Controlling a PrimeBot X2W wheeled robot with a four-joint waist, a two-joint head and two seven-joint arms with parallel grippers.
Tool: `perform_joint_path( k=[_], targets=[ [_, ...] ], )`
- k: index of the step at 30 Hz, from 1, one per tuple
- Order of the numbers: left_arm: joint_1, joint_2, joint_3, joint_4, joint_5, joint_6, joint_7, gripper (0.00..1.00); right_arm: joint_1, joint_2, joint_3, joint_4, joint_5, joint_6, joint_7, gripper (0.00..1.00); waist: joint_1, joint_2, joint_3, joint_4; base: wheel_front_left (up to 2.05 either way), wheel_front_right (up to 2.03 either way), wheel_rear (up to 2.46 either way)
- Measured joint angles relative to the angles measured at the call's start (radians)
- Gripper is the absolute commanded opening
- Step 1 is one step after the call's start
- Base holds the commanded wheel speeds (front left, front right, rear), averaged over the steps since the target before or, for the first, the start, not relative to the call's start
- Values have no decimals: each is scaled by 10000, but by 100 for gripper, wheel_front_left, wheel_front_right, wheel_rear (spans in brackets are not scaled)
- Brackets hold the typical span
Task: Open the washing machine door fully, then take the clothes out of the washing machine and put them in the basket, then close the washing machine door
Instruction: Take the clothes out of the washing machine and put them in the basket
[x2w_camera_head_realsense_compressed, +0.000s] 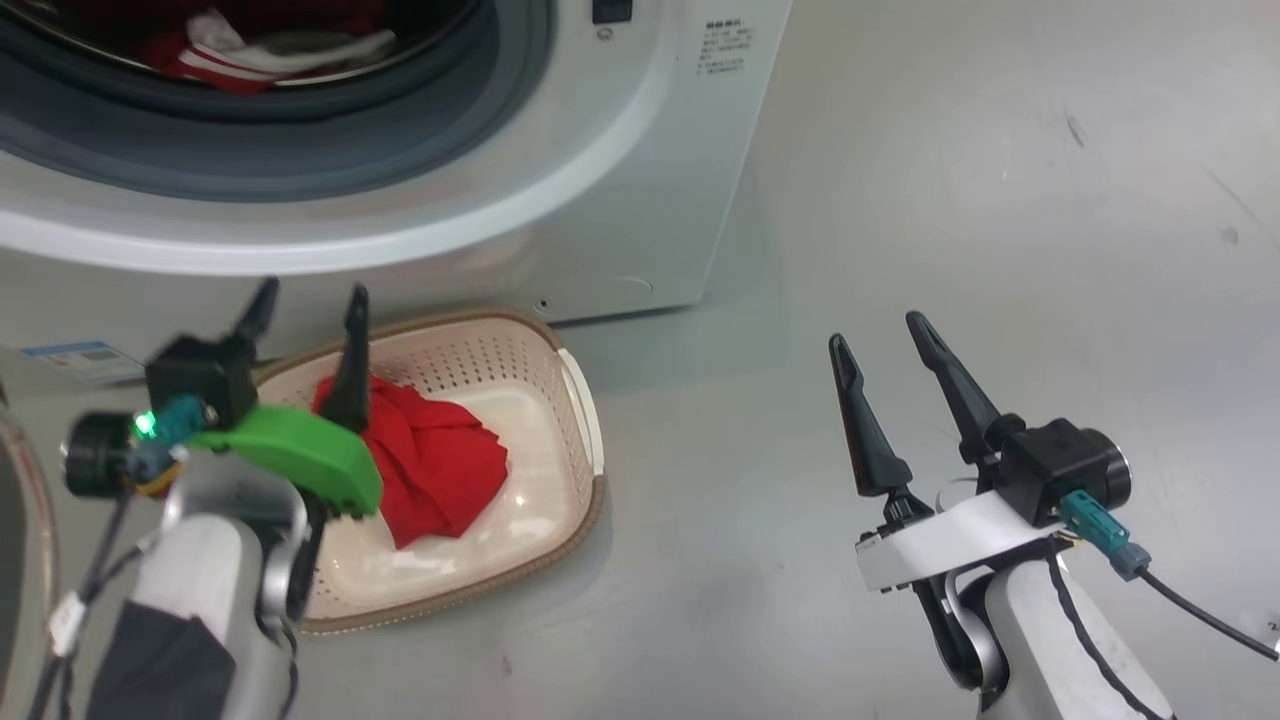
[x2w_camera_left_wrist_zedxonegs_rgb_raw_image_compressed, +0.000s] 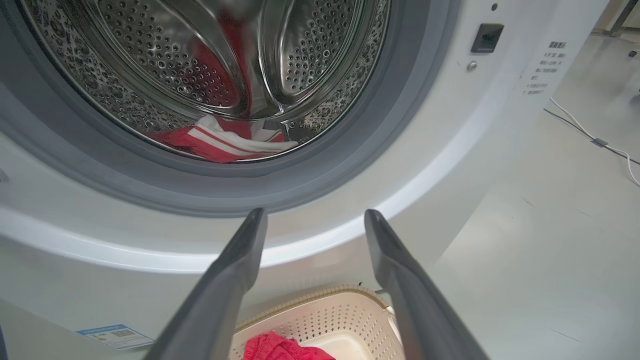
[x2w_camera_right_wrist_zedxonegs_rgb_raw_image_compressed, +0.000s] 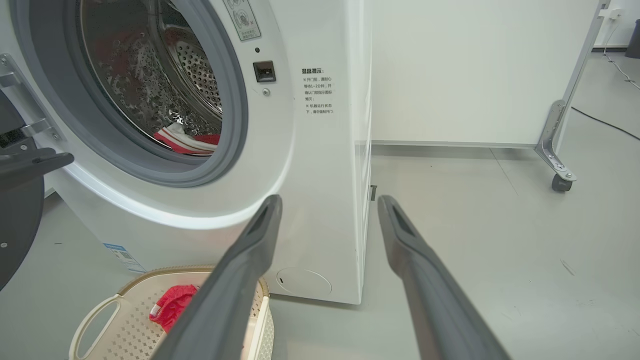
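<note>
The left hand (x2w_camera_head_realsense_compressed: 312, 290), fingers apart and empty, hangs over the basket (x2w_camera_head_realsense_compressed: 592, 440), where one red garment (x2w_camera_head_realsense_compressed: 440, 470) lies. The striped clothes (x2w_camera_left_wrist_zedxonegs_rgb_raw_image_compressed: 225, 142) sit up and ahead of it, heaped across the bottom of the washing machine (x2w_camera_head_realsense_compressed: 620, 180) drum. The right hand (x2w_camera_head_realsense_compressed: 875, 330), likewise spread and empty, is farther off over bare floor. The dark shape left of the opening is probably the swung-back washing machine door (x2w_camera_right_wrist_zedxonegs_rgb_raw_image_compressed: 15, 215).

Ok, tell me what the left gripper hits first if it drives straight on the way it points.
Probably the washing machine: the left gripper, jaws open, aims at its white front just below the grey rubber ring, though depth is unclear.
</note>
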Motion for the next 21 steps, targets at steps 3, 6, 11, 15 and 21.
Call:
perform_joint_path(
  k=[3, 6, 11, 15, 21],
  targets=[
    [-1060, 337, 211, 180, 263, 4, 326, 100, -327, -6, 194, -198, 268, -31, 0, 100, 0, 0, 541, -194, 0, 0, 0],
    [-1569, 606, 320, 226, 410, 17, 491, 100, -500, -4, 339, -314, 458, -77, 0, 100, 0, 0, 814, -306, 0, 0, 0],
    [-2737, 1290, 581, 430, 621, 17, 918, 100, -921, -6, 606, -514, 938, -207, 0, 100, 0, 0, 1466, -655, 0, 0, 0],
    [-3452, 1732, 757, 681, 782, 4, 1269, 100, -1129, -8, 826, -598, 1267, -309, 0, 100, 1, 0, 1899, -1026, 0, 0, 0],
    [-4452, 2332, 972, 1009, 867, -88, 1791, 100, -1439, -8, 1162, -757, 1751, -477, 0, 100, 1, 0, 2472, -1621, 0, 0, 0]
  ],
)
